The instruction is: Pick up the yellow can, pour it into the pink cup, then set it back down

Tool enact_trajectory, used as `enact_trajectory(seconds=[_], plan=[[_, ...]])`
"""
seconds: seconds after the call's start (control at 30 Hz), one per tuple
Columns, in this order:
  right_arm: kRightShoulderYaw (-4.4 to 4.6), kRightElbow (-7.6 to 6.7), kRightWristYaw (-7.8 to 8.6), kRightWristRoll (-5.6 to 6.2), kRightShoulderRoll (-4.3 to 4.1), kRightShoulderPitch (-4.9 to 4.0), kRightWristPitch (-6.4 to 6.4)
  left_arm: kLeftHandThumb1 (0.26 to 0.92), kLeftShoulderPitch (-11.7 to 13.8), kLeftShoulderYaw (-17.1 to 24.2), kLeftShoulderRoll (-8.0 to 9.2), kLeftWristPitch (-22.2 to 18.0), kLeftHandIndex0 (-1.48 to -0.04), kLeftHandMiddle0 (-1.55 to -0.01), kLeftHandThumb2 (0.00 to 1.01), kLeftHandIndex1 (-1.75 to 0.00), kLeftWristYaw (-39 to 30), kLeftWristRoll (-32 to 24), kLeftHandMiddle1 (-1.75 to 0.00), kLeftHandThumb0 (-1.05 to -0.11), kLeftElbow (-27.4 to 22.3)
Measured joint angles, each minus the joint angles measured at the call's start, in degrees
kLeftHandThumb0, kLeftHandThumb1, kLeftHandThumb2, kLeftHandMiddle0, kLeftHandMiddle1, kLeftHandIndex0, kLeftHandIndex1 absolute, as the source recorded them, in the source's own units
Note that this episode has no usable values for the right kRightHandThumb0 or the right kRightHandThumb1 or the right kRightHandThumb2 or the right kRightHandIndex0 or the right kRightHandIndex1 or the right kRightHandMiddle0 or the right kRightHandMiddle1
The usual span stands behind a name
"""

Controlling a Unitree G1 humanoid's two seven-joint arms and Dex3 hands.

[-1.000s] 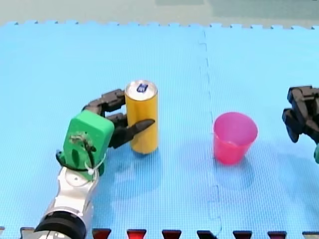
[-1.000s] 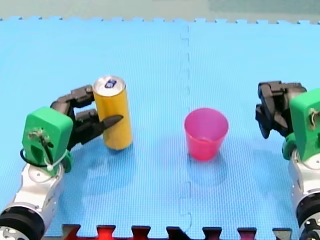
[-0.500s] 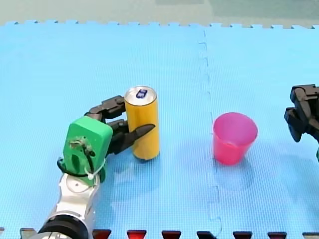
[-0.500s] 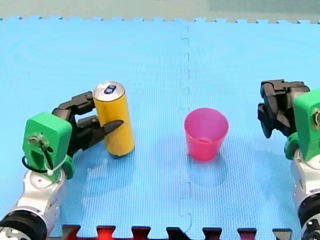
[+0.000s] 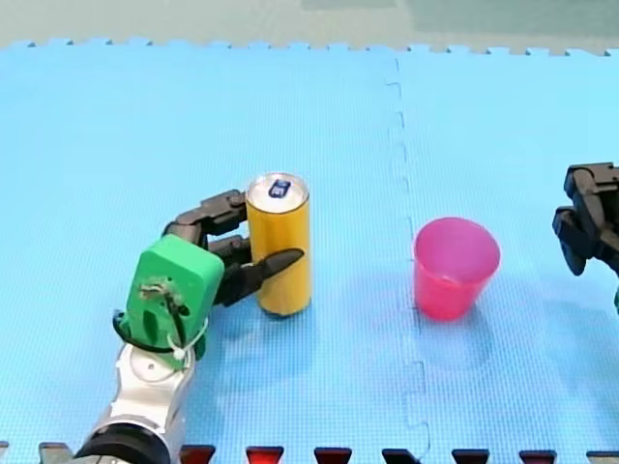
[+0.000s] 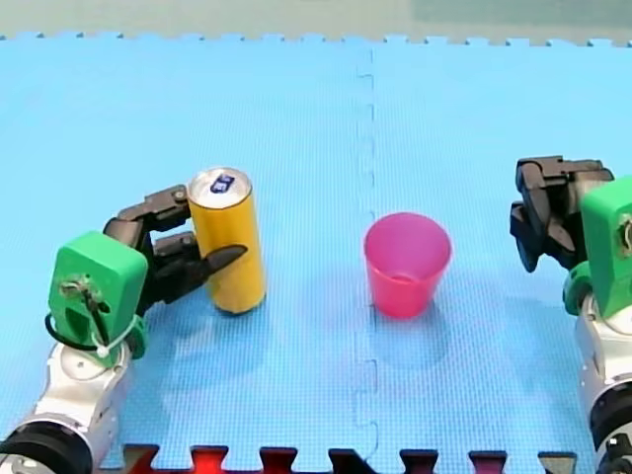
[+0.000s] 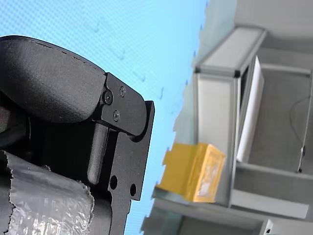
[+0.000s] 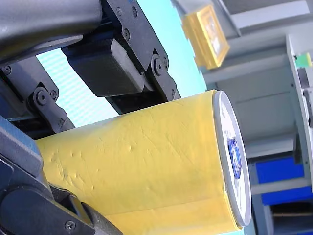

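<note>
The yellow can (image 5: 280, 253) stands upright on the blue foam mat, left of centre. My left hand (image 5: 259, 232) is shut on the yellow can, with its thumb across the front and two fingers behind. The second wrist view shows the yellow can (image 8: 146, 161) close up, pressed between black fingers (image 8: 112, 66). To the can's right stands the pink cup (image 5: 455, 271), upright with its mouth up and a hand's width of mat between them. My right hand (image 6: 543, 212) is at the right edge, beyond the cup, holding nothing.
A seam in the mat (image 5: 401, 193) runs front to back between can and cup. The mat's jigsaw edge (image 6: 296, 456) lies close in front of me. A grey shelf unit with a yellow box (image 7: 195, 171) stands off the mat.
The can and my left hand have shifted slightly toward me and to the right, the can staying upright. The right hand has hardly moved.
</note>
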Motion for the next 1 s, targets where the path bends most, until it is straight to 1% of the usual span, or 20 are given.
enact_trajectory(seconds=[0.1,0.23,0.3,0.33,0.4,0.5,0.57,0.6,0.63,0.67,0.7,0.73,0.77,0.9,1.0], plan=[[-0.05,0.0,0.0,0.12,0.0,0.0,-0.01,0.795,0.8,-2.0,0.73,-2.6,-1.2,-1.31,0.0,0.0,3.6,3.4,0.0,-0.368,-0.2],[-0.03,0.02,-0.04,0.17,0.01,-0.01,-0.01,0.792,1.3,-3.5,1.11,-4.2,-1.15,-1.29,0.0,0.0,5.9,5.5,0.0,-0.443,-0.3],[0.03,0.02,-0.14,0.13,0.0,-0.01,-0.02,0.791,1.5,-4.2,1.32,-4.8,-1.14,-1.29,0.0,0.0,7.1,6.5,0.0,-0.456,-0.3],[0.08,0.02,-0.17,0.09,0.0,-0.01,-0.06,0.791,1.5,-4.5,1.44,-5.2,-1.13,-1.29,0.0,0.0,7.6,7.0,0.0,-0.461,-0.3],[0.13,0.02,-0.18,0.05,-0.01,-0.01,-0.12,0.79,1.7,-5.0,1.61,-5.6,-1.06,-1.22,0.0,0.0,8.3,7.5,0.0,-0.468,-0.4],[0.14,0.03,-0.16,0.05,-0.03,-0.01,-0.14,0.762,1.7,-5.2,1.77,-5.6,-0.92,-0.97,0.0,0.0,8.8,7.6,0.0,-0.525,-0.6],[0.13,0.05,-0.12,0.06,-0.07,-0.01,-0.15,0.737,1.7,-5.3,1.83,-4.9,-0.81,-0.77,0.0,0.0,9.0,7.6,0.0,-0.568,-0.7],[0.13,0.06,-0.09,0.06,-0.08,-0.02,-0.16,0.734,1.7,-5.4,1.84,-4.4,-0.78,-0.72,0.0,0.0,9.1,7.5,0.0,-0.587,-0.9],[0.13,0.07,-0.08,0.06,-0.1,-0.02,-0.16,0.743,1.7,-5.4,1.89,-3.5,-0.73,-0.68,0.01,0.0,9.0,7.4,0.0,-0.634,-1.1],[0.13,0.08,-0.07,0.05,-0.11,-0.03,-0.17,0.767,1.7,-5.4,1.98,-2.8,-0.65,-0.63,0.01,0.0,8.8,7.3,0.0,-0.723,-1.4],[0.13,0.08,-0.07,0.05,-0.13,-0.04,-0.18,0.785,1.7,-5.6,2.2,-1.8,-0.59,-0.6,0.02,0.0,8.5,7.4,0.0,-0.79,-1.9],[0.14,0.09,-0.07,0.05,-0.14,-0.05,-0.18,0.799,1.7,-5.9,2.43,-1.0,-0.54,-0.56,0.02,0.0,8.2,7.5,0.0,-0.851,-2.3],[0.14,0.09,-0.07,0.05,-0.15,-0.05,-0.19,0.808,1.7,-6.2,2.69,-0.4,-0.49,-0.52,0.02,0.0,8.0,7.7,0.0,-0.892,-2.7],[0.17,0.11,0.0,0.04,-0.16,-0.06,-0.2,0.816,1.7,-6.9,3.2,1.0,-0.41,-0.44,0.01,0.0,6.9,8.0,0.0,-0.925,-3.7],[0.16,0.12,0.04,0.05,-0.16,-0.07,-0.22,0.809,1.7,-6.6,3.21,1.9,-0.31,-0.37,0.0,0.0,5.0,6.8,0.0,-0.942,-4.0]])
